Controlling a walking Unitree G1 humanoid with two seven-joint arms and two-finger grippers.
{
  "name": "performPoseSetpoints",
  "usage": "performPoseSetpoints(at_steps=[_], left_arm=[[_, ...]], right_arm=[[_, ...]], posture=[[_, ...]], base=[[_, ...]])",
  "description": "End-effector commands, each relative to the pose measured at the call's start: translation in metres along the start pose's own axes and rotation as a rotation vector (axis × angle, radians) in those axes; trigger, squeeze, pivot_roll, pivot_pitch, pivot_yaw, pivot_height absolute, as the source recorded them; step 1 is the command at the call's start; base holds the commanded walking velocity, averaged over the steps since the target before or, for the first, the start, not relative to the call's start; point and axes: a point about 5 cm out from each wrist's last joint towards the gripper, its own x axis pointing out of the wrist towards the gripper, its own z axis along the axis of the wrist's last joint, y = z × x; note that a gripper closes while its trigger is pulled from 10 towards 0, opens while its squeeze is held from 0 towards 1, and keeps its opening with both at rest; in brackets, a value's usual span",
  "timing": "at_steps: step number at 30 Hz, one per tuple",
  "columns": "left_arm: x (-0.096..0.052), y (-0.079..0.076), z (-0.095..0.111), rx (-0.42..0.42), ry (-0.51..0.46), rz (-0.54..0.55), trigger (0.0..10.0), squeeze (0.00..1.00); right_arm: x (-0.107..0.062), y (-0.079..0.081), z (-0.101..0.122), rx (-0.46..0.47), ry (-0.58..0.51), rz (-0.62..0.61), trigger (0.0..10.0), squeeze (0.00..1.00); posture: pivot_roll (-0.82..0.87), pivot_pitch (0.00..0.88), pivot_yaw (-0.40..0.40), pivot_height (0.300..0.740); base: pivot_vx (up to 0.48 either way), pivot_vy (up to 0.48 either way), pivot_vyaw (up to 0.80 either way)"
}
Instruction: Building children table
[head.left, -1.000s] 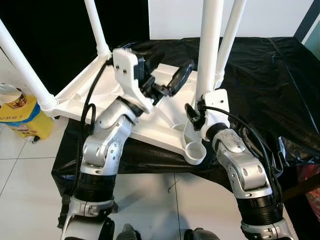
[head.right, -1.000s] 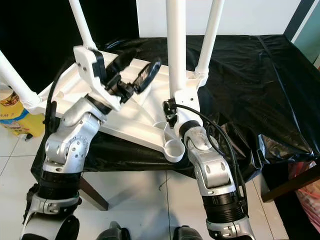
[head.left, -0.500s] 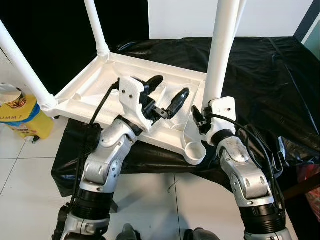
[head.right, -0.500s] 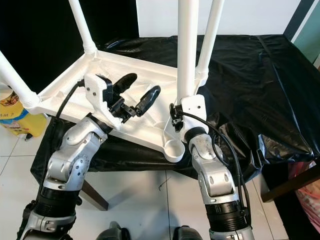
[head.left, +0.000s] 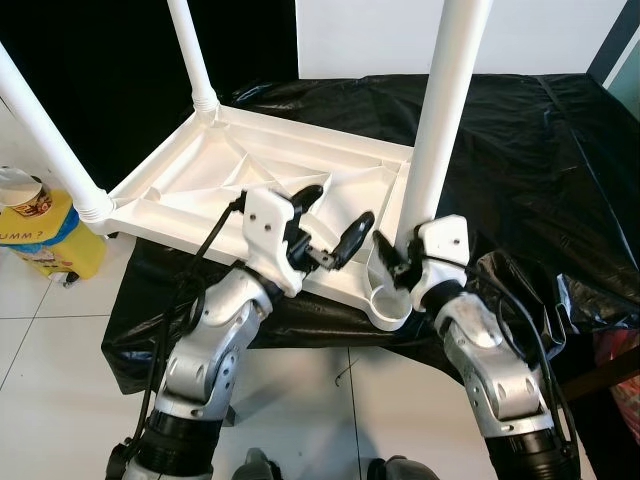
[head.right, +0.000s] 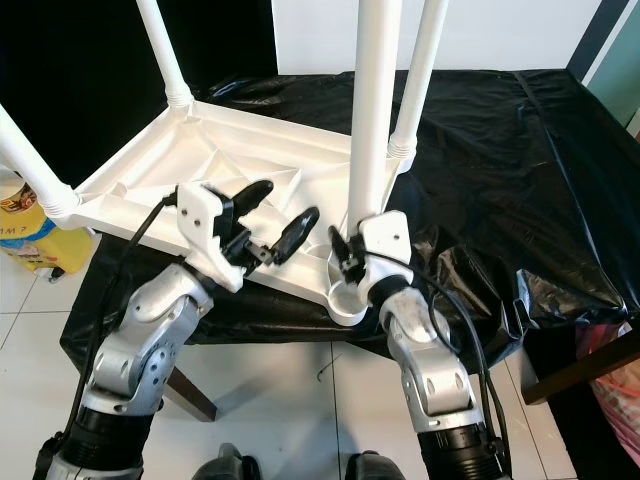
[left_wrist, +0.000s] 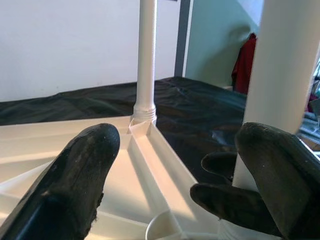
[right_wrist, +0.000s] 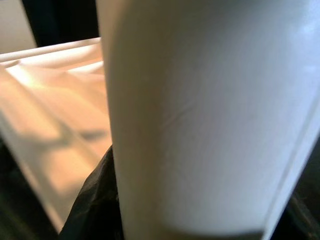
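Note:
The white children's table (head.left: 250, 180) lies upside down on a black-covered surface, with legs standing up from three corners. My right gripper (head.left: 400, 250) is shut on a loose white leg (head.left: 445, 110), held nearly upright over the near right corner. The round socket (head.left: 388, 305) there sits just below the gripper. The gripper hides the leg's lower end. My left gripper (head.left: 335, 215) hovers open over the table's front edge, left of the leg, holding nothing. In the left wrist view its fingers (left_wrist: 75, 190) frame the far leg (left_wrist: 146, 60) and the held leg (left_wrist: 290, 60).
A black cloth (head.left: 520, 150) covers the worktable and hangs over its front edge. A yellow container (head.left: 40, 235) stands on the white tiled floor at the left. The upright left legs (head.left: 190, 50) rise close to my left arm.
My left gripper has dropped from high above the table to its front edge, still open. My right gripper has carried the leg right and down toward the corner socket.

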Motion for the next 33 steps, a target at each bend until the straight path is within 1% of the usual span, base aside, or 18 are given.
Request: performPoseSetpoints(at_steps=[1, 5, 9, 19, 22, 25, 28, 29, 33], left_arm=[[0.000, -0.003, 0.002, 0.031, -0.012, -0.012, 10.0, 0.00], [-0.002, -0.007, -0.001, 0.039, 0.000, -0.026, 10.0, 0.00], [-0.006, -0.011, -0.005, 0.074, 0.019, -0.036, 10.0, 0.00], [-0.012, -0.009, -0.009, 0.071, 0.039, -0.023, 10.0, 0.00], [-0.015, -0.010, -0.012, 0.070, 0.059, -0.021, 10.0, 0.00], [-0.019, -0.013, -0.018, 0.077, 0.087, -0.034, 10.0, 0.00], [-0.027, -0.018, -0.026, 0.056, 0.123, -0.066, 10.0, 0.00], [-0.027, -0.018, -0.026, 0.056, 0.123, -0.066, 10.0, 0.00], [-0.037, -0.023, -0.032, 0.056, 0.154, -0.131, 10.0, 0.00]], right_arm=[[-0.001, 0.003, 0.006, 0.008, -0.042, 0.025, 10.0, 0.00], [-0.005, 0.005, 0.003, 0.010, -0.036, 0.041, 10.0, 0.00], [-0.009, 0.005, -0.001, 0.016, -0.035, 0.054, 10.0, 0.00], [-0.014, 0.004, -0.008, 0.031, -0.039, 0.087, 10.0, 0.00], [-0.016, 0.005, -0.011, 0.042, -0.044, 0.111, 10.0, 0.00], [-0.019, 0.006, -0.015, 0.044, -0.042, 0.137, 10.0, 0.00], [-0.022, 0.006, -0.019, 0.040, -0.038, 0.163, 10.0, 0.00], [-0.022, 0.006, -0.019, 0.040, -0.038, 0.163, 10.0, 0.00], [-0.025, 0.006, -0.023, 0.029, -0.039, 0.190, 10.0, 0.00]], posture=[[-0.01, 0.094, -0.032, 0.740], [-0.01, 0.104, -0.034, 0.740], [-0.01, 0.110, -0.036, 0.740], [-0.01, 0.111, -0.042, 0.740], [0.00, 0.109, -0.051, 0.740], [0.01, 0.111, -0.056, 0.740], [0.01, 0.113, -0.062, 0.740], [0.01, 0.113, -0.062, 0.740], [0.01, 0.111, -0.068, 0.740]], base=[[0.000, 0.000, 0.00], [0.000, 0.000, 0.00], [0.000, 0.000, 0.00], [0.000, 0.000, 0.00], [0.000, 0.000, 0.00], [0.000, 0.000, 0.00], [0.000, 0.000, 0.00], [0.000, 0.000, 0.00], [0.000, 0.000, 0.00]])
